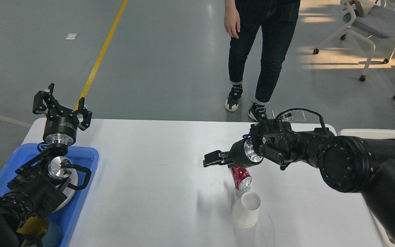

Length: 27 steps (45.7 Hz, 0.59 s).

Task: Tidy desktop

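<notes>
Right now our right pincer [211, 160] reaches leftward over the middle of the white tabletop [156, 178], its fingers seen almost edge-on and dark, so we cannot tell how far apart they stand or whether anything is between them. Just below and to the right of it, a crushed red can [241, 177] lies on the tabletop, its silver end turned toward us; whether the pincer touches the can we cannot say. Close in front of the can stands a white paper cup [246, 210], upside down, tilted slightly, near the can but apart from it.

Our left pincer [62, 103] is raised above the far left corner of the tabletop, fingers pointing level, away from us, and spread wide, with nothing between them. Below that arm sits a blue tray [84, 161] at the tabletop's left edge, holding a white round dish [68, 197] partly hidden by our arm.

At the right edge, the rim of a cream bin [372, 131] shows behind our right arm. The tabletop itself fills most of the lower view, broad and glossy, with rounded far corners.

Beyond it, a person in dark jeans [262, 51] stands on the grey floor [166, 58], which carries a yellow line [103, 51]. Grey chairs [372, 24] stand at the upper right.
</notes>
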Available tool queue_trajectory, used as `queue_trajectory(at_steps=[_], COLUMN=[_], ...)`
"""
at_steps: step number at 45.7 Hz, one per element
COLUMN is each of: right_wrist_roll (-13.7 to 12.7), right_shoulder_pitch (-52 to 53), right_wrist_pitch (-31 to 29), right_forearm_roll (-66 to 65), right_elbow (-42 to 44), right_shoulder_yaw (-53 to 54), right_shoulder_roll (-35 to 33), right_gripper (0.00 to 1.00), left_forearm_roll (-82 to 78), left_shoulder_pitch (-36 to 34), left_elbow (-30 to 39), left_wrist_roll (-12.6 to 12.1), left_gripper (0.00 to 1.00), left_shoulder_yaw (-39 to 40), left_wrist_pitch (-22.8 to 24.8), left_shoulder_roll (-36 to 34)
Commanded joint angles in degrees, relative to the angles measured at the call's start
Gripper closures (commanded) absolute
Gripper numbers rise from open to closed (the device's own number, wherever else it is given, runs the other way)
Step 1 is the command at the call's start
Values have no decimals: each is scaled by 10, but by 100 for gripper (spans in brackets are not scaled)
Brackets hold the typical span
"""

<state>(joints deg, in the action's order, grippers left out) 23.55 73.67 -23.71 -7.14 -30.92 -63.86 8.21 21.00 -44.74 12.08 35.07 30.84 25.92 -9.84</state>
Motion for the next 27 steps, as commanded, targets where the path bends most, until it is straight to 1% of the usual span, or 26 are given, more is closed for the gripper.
queue_trajectory(at_steps=[1,13,22,27], right_wrist_roll=[0,1,1,1], right_shoulder_pitch=[2,-2,-3,-21], right_wrist_pitch=[1,8,8,9], right_forearm_roll=[0,-5,-10,-11], right_elbow=[-1,1,1,5], right_shoulder_yaw=[-6,-18,-47,-54], right_shoulder_roll=[-4,-19,-21,-21], right_gripper=[0,0,0,0], left_forearm_roll=[0,0,0,0], left_shoulder_pitch=[0,0,0,0], left_elbow=[0,0,0,0], left_wrist_roll=[0,0,0,0], left_gripper=[3,4,4,3], left_shoulder_yaw=[-1,0,-1,0], left_wrist_pitch=[0,0,0,0], left_shoulder_roll=[0,0,0,0])
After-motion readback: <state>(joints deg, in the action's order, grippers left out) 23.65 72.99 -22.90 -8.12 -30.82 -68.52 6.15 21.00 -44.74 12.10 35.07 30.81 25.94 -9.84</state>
